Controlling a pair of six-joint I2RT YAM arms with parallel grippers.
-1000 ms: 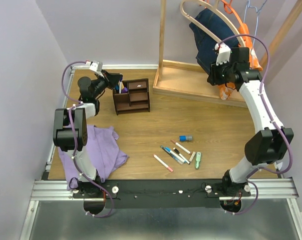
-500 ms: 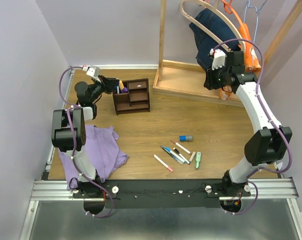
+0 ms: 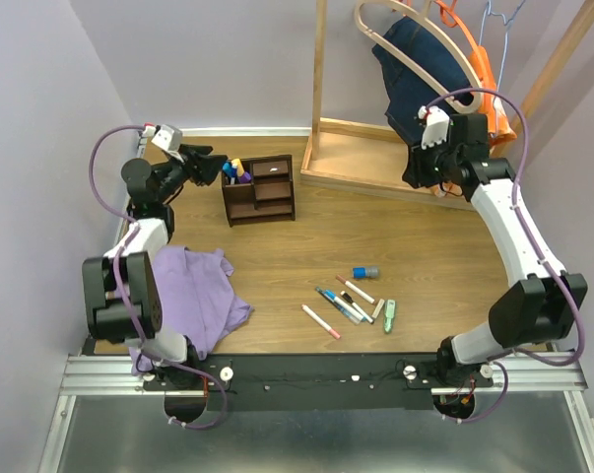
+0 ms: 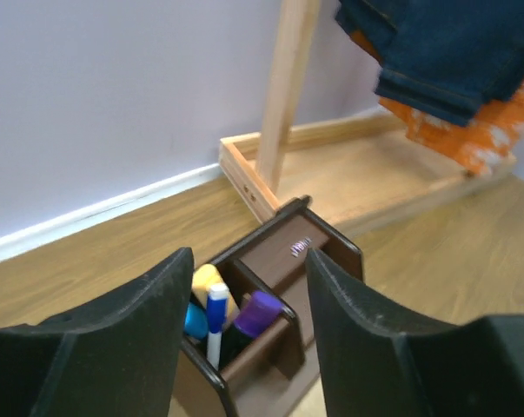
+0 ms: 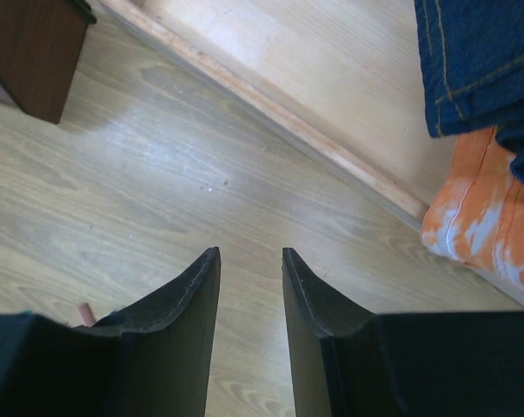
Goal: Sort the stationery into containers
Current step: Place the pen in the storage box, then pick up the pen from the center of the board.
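Step now: a drop-off at the brown organiser [image 3: 260, 189]. I think this trip is over and the next pen must be fetched.

Left gripper [image 3: 213, 165]: it is just beside the organiser's left side, up above its top. Its two fingers are spread apart and hold nothing.

What shows between its fingers: the organiser's left pocket, with a yellow highlighter [image 4: 208, 280], a blue and white marker [image 4: 216, 304] and a purple marker [image 4: 260, 311] standing in it. The fingers do not touch them.

Right gripper [image 5: 249, 254]: it is well to the right of the organiser, up in the air by the clothes-rack base [image 3: 395, 163]. Its fingers have a gap between them, with only bare floor showing through. It holds nothing.

Loose pens [image 3: 344, 304]: they lie flat in a bunch on the table, in front of the organiser and off to its right, well apart from it and from both grippers.

Other loose bits: a blue-grey cylinder [image 3: 365, 272] lies at the side of the bunch nearest the organiser. A pale green piece [image 3: 389, 315] lies at the side farthest from it.

Next move, my guess: one arm must go from the organiser to the bunch, come down with its fingers open over one pen and pinch it. The pens lie close together, so it must pick one at the edge.
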